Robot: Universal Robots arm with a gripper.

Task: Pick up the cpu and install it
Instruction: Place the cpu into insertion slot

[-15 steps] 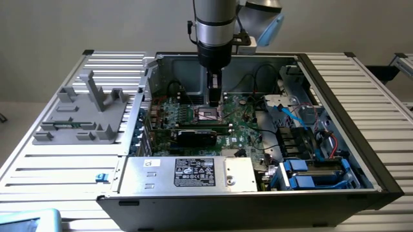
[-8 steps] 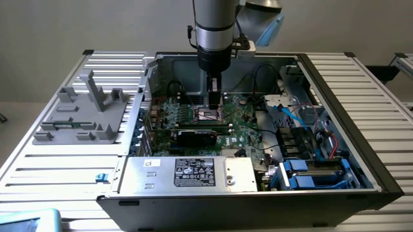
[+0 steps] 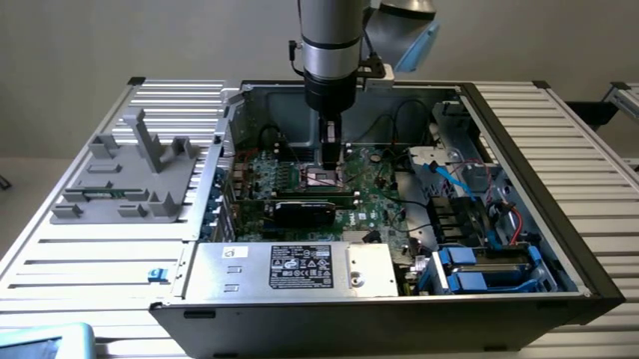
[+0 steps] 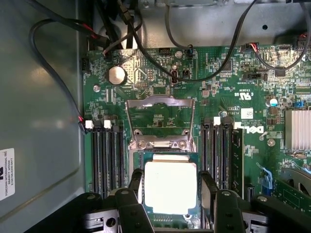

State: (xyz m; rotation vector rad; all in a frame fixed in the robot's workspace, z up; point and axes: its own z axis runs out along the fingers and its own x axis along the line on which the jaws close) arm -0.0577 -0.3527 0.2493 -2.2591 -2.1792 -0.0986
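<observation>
The cpu (image 4: 170,187), a flat square chip with a pale silvery top and a thin green rim, sits between the two black fingers (image 4: 136,189) of my gripper (image 4: 170,196). The jaws press on its two opposite sides. It is held level over the motherboard socket, just below the socket's raised metal load plate (image 4: 160,119). In the exterior view the gripper (image 3: 328,163) reaches straight down into the open computer case, its tips just above the socket (image 3: 322,178).
Memory slots (image 4: 109,155) flank the socket on both sides. Black cables (image 4: 204,73) loop over the board's far part. A silver box with a black label (image 3: 299,265) fills the case front. A grey fixture (image 3: 130,176) stands on the table at the exterior view's left.
</observation>
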